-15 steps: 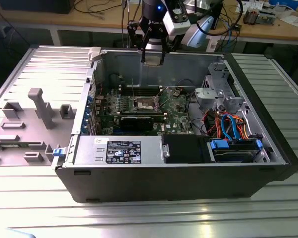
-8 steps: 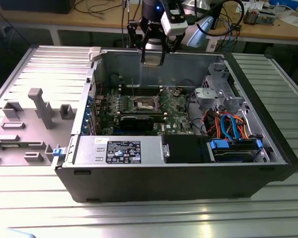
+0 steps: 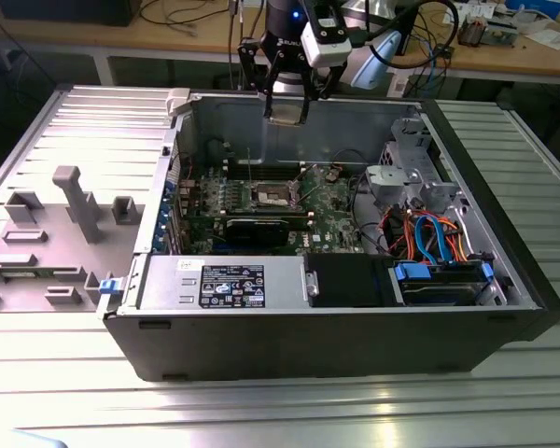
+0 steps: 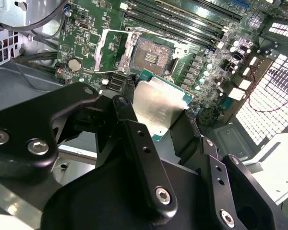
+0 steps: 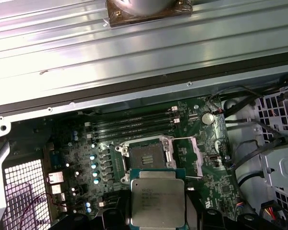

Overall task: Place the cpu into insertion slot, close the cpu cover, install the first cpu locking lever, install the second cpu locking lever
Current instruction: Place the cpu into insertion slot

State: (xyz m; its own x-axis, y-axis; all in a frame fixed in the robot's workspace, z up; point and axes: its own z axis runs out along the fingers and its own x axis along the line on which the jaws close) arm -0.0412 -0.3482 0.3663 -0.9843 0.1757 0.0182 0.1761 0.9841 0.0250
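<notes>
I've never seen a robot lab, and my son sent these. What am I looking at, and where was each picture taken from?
One robot arm works over an open computer case on a ribbed metal table. The exterior view comes from a camera off the arm; both wrist views come from cameras riding on the arm, near its claw. The claw is shut on the cpu, a flat silver chip, held above the case. On the green board the insertion slot is empty, its cpu cover swung open.
</notes>
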